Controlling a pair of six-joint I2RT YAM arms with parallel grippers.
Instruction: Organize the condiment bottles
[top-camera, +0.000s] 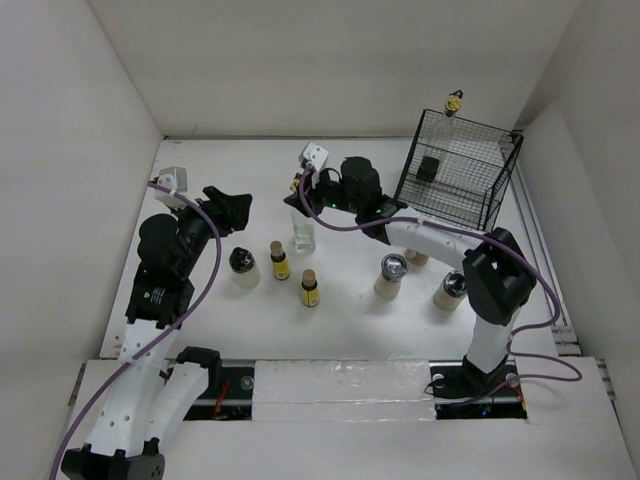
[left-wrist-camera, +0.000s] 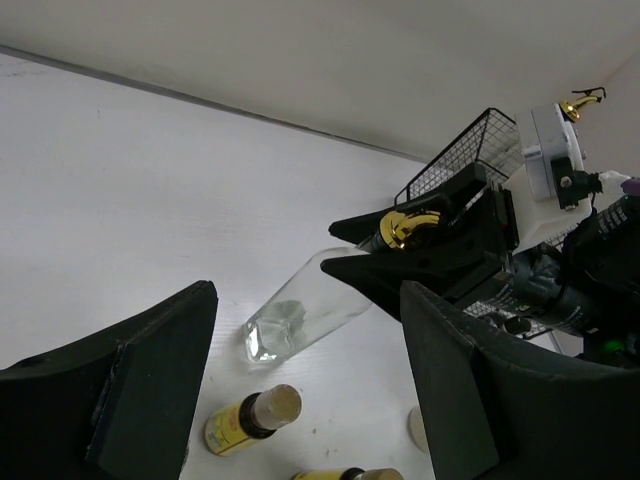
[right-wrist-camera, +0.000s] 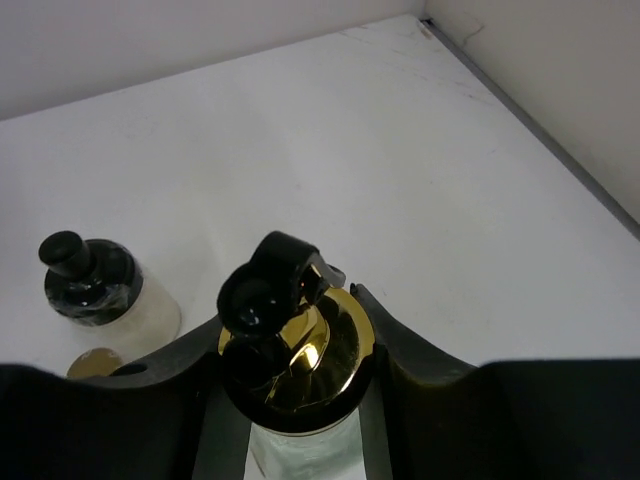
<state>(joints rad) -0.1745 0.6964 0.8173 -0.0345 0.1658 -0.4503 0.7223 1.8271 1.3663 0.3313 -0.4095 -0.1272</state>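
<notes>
One outstretched right pincer (top-camera: 301, 199) seemingly clamps the glass bottle's (top-camera: 303, 238) neck.

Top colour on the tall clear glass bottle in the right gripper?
Gold pourer top on the clear glass bottle; right wrist view.

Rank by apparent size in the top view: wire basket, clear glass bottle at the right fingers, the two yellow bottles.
1. wire basket
2. clear glass bottle
3. left yellow bottle and right yellow bottle: alike, unranked

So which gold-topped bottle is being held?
The glass bottle left of the basket, gripped by the right end effector; the other bottle stands at its far corner.
</notes>
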